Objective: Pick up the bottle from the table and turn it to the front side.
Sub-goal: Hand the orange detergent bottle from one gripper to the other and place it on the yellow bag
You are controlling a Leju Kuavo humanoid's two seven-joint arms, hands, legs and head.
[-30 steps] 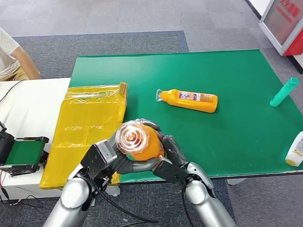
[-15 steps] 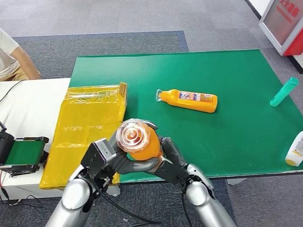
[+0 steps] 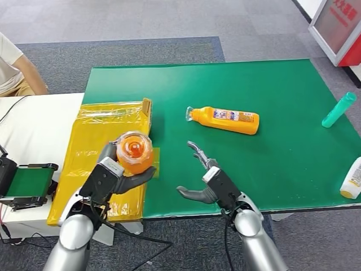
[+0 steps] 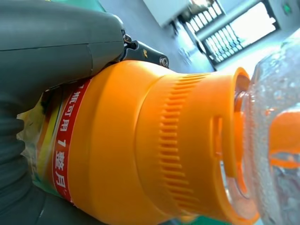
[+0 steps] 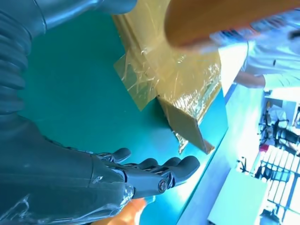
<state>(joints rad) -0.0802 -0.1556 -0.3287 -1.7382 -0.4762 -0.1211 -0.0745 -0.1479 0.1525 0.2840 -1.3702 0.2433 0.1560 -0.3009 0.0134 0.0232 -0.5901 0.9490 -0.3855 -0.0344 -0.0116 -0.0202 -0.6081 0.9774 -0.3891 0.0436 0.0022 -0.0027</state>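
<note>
My left hand point(image 3: 111, 176) grips an orange bottle point(image 3: 135, 153), its clear cap end turned up toward the head camera, held above the yellow board's right edge. In the left wrist view the same orange bottle point(image 4: 141, 145) shows a red label band and ribbed collar, with my thumb point(image 4: 60, 42) pressed along its body. My right hand point(image 3: 208, 182) hovers open over the green table point(image 3: 272, 90) near its front edge, fingers spread, holding nothing. The right wrist view shows its fingers point(image 5: 155, 171) apart above the green surface. A second orange bottle point(image 3: 224, 119) lies on its side mid-table.
A yellow taped cardboard sheet point(image 3: 96, 152) lies across the table's left edge. A teal bottle point(image 3: 338, 109) lies at the far right and a white bottle point(image 3: 352, 179) at the right front edge. A person's arm point(image 3: 21, 70) is at the far left, a small conveyor point(image 3: 27, 183) below it.
My right hand has let go of the bottle and drawn away to the right, opening. My left hand has carried the bottle left and farther out, over the yellow sheet.
</note>
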